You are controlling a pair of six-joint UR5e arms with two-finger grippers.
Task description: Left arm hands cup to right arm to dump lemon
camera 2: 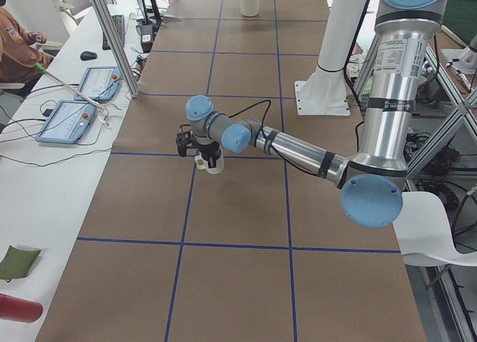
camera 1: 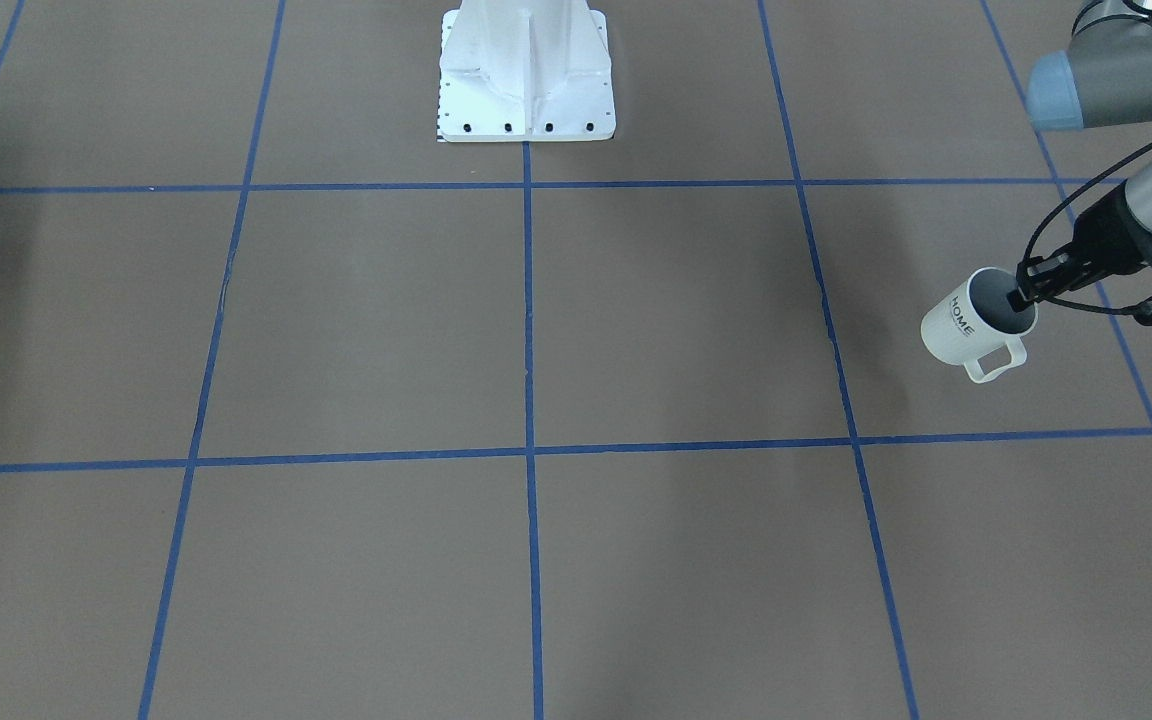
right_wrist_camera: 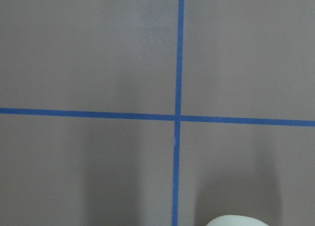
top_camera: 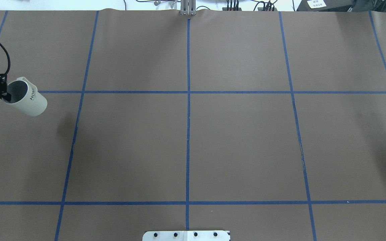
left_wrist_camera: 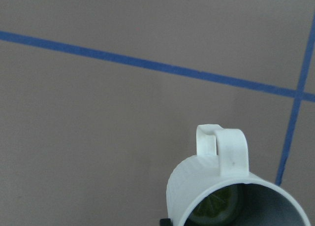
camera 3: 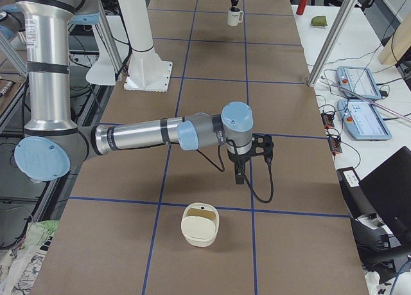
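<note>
The cup (camera 1: 966, 325) is a white mug with black "HOME" lettering, held off the table at its left end. My left gripper (camera 1: 1021, 295) is shut on the cup's rim, one finger inside the grey mouth. The overhead view shows the same grip (top_camera: 5, 95) on the cup (top_camera: 28, 100). The left wrist view looks into the cup (left_wrist_camera: 221, 181), handle pointing away, with the yellow-green lemon (left_wrist_camera: 216, 209) at the bottom. My right gripper (camera 3: 239, 173) points down over the table's other end; I cannot tell whether it is open or shut.
A cream bowl-like container (camera 3: 200, 224) stands on the table near my right gripper; its rim shows in the right wrist view (right_wrist_camera: 231, 221). The white robot base (camera 1: 526, 80) is at the table's robot side. A desk with tablets (camera 2: 71, 118) runs along the operators' side.
</note>
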